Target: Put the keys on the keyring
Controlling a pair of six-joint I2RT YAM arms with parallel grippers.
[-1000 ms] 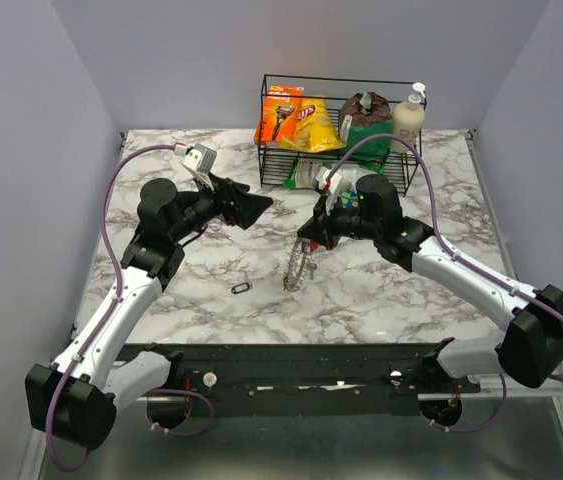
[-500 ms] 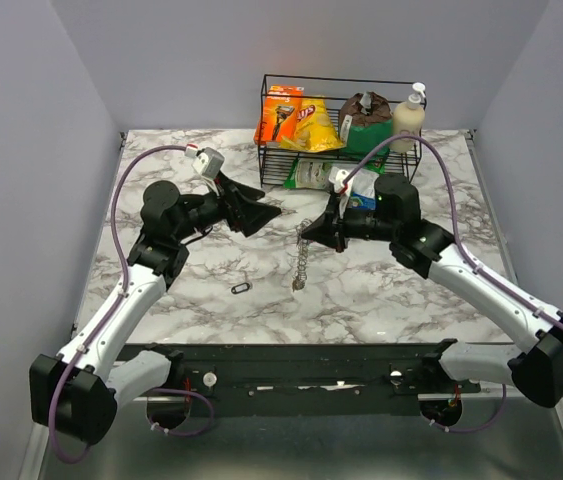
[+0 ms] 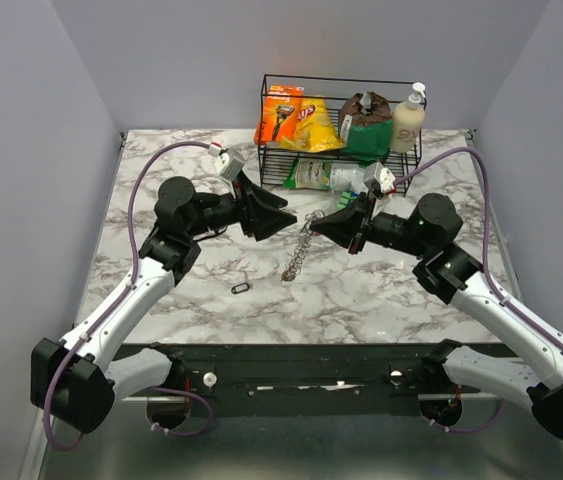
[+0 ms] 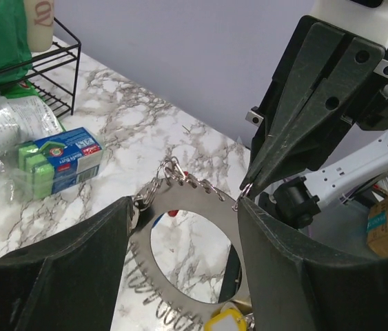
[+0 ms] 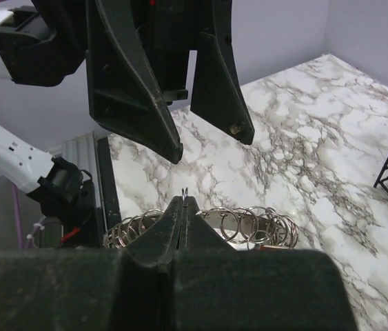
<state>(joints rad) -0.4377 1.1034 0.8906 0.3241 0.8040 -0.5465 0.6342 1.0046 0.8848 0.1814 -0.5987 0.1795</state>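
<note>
The keyring [image 3: 301, 250], a flat silver ring strung with several small split rings and a chain, hangs above the table's middle. My right gripper [image 3: 325, 226] is shut on one small ring of it; the wrist view shows the closed tips [image 5: 183, 200] above the ring [image 5: 256, 224]. My left gripper [image 3: 286, 217] is open wide, and the ring [image 4: 195, 201] is just beyond its fingers [image 4: 76, 262]. A yellow-headed key [image 4: 225, 321] hangs on the ring. A small dark key [image 3: 240, 288] lies on the marble.
A black wire basket [image 3: 341, 82] stands at the back with snack packets, a brown bag and a pump bottle [image 3: 408, 115]. A wrapped packet [image 3: 326, 175] lies in front of it. A green and blue box [image 4: 59, 157] lies on the marble table [image 3: 161, 290].
My right gripper has lifted the keyring higher and drawn back to the right. My left gripper has moved right until its open fingers are just short of the ring.
</note>
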